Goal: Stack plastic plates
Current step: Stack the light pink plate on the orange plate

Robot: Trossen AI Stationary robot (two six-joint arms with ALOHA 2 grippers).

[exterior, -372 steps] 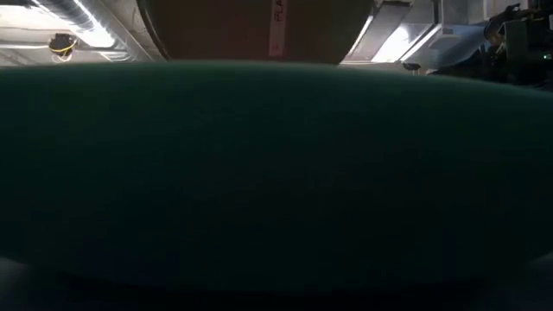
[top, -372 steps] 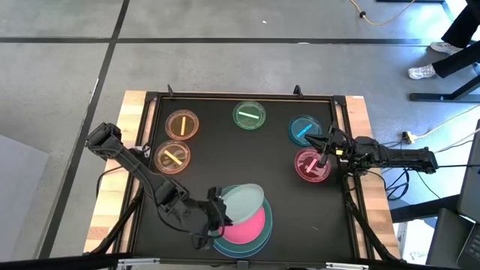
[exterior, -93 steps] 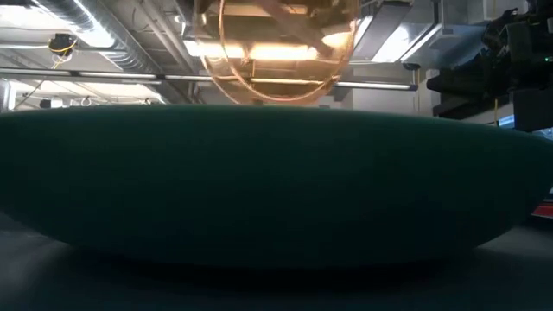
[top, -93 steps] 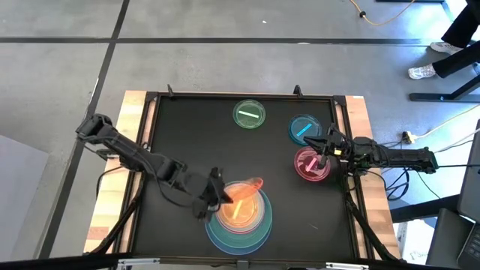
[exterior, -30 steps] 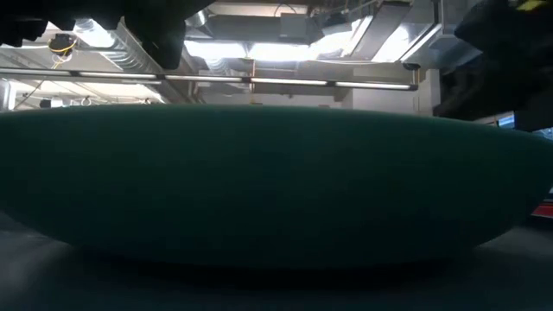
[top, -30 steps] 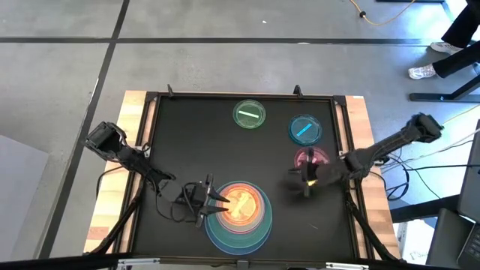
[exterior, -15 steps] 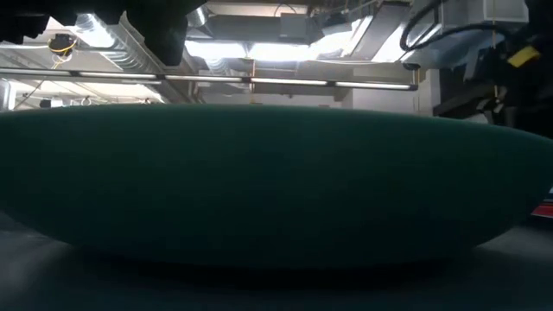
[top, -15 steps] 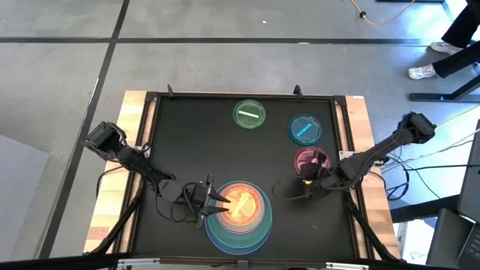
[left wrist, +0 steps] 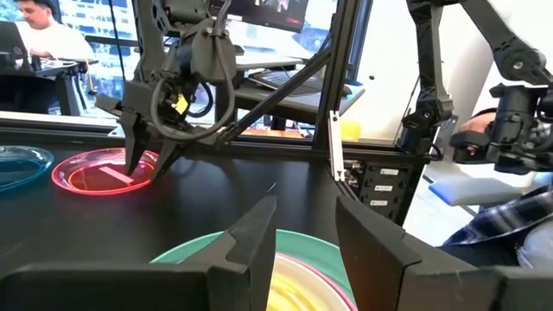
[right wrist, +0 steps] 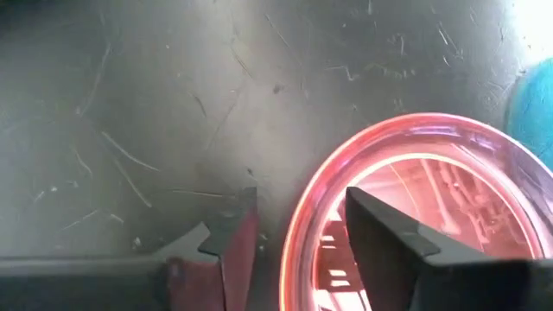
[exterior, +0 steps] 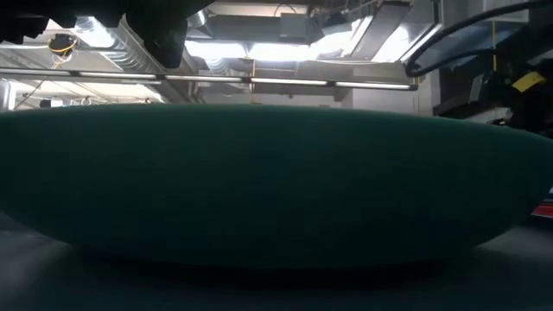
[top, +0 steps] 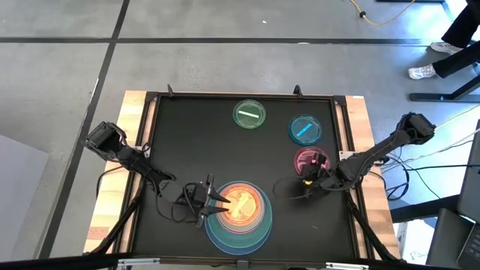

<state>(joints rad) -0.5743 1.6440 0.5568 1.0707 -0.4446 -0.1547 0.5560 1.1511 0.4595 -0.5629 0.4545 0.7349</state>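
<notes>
Right claw (right wrist: 294,229) straddling flat pink plate (right wrist: 406,207) rim.

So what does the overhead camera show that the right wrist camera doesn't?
Only the high view shows the stack topped by an orange plate, the left gripper at its edge, and the small green plate. Only the right wrist view shows the right gripper open astride the pink plate's rim. Both show the small pink plate and the blue plate.

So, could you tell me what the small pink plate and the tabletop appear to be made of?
Small pink plate: probably clear tinted plastic, glossy; the dark surface shows through it and its rim glints. Tabletop: a dark matte sheet, material unclear, covered in fine scratches.
</notes>
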